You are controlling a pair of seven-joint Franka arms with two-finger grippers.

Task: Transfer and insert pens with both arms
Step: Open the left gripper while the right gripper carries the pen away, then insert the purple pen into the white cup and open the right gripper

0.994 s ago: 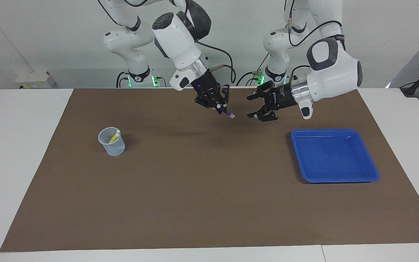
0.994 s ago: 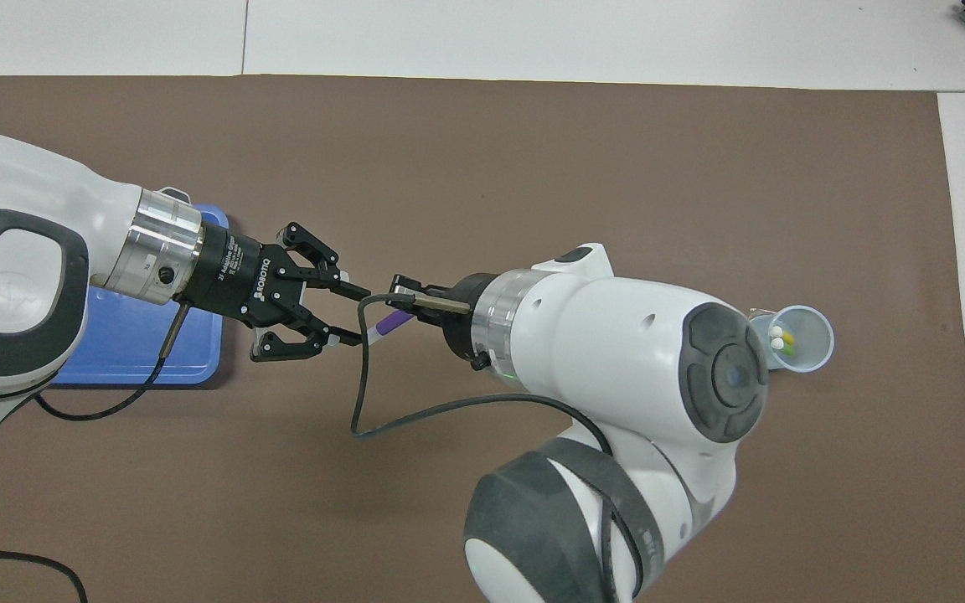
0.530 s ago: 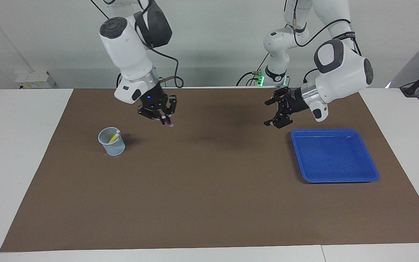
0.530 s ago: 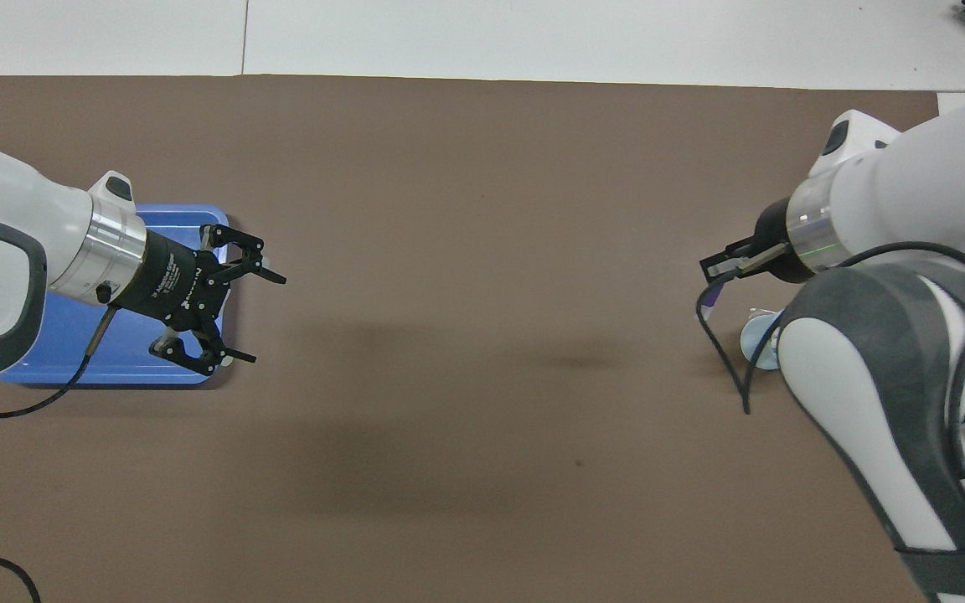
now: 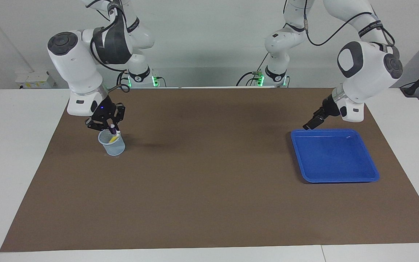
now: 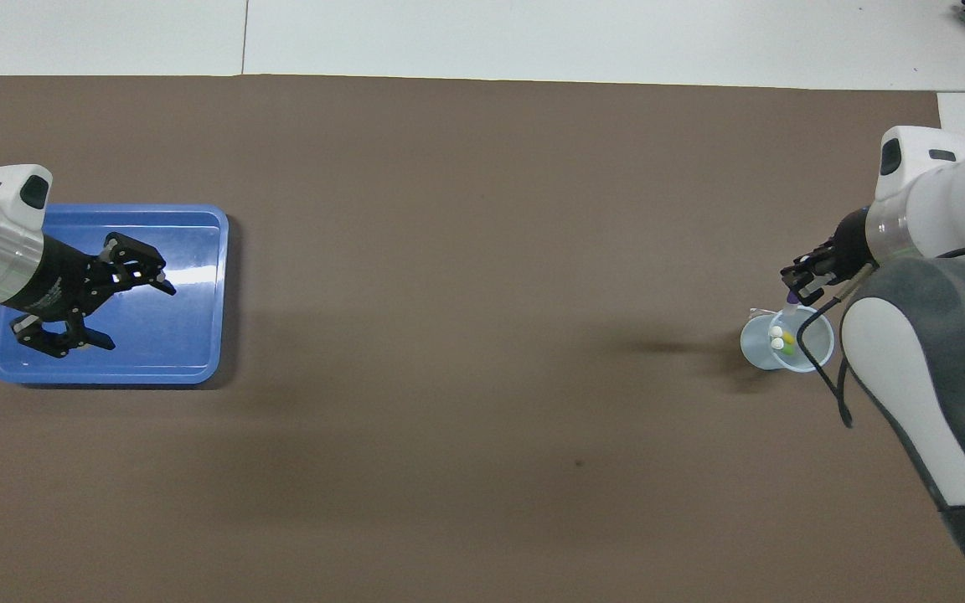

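My right gripper (image 5: 110, 126) (image 6: 802, 285) is shut on the purple pen (image 5: 113, 127) (image 6: 790, 303). It holds the pen tilted, pale end down, just over the rim of a pale blue cup (image 5: 112, 146) (image 6: 817, 356) toward the right arm's end of the table. The yellow pen (image 5: 114, 138) and the green pen (image 6: 789, 343) stand in the cup, pale ends up. My left gripper (image 5: 309, 124) (image 6: 139, 318) is open and empty, in the air over the blue tray (image 5: 335, 171) (image 6: 198, 368).
The blue tray lies on the brown mat (image 5: 209, 189) toward the left arm's end and holds nothing. My two white arms with green-lit bases (image 5: 141, 78) (image 5: 274, 77) stand at the robots' edge of the table.
My right gripper has carried the purple pen from mid-table to over the cup. My left gripper, open throughout, has drawn back from the hand-over spot to over the tray.
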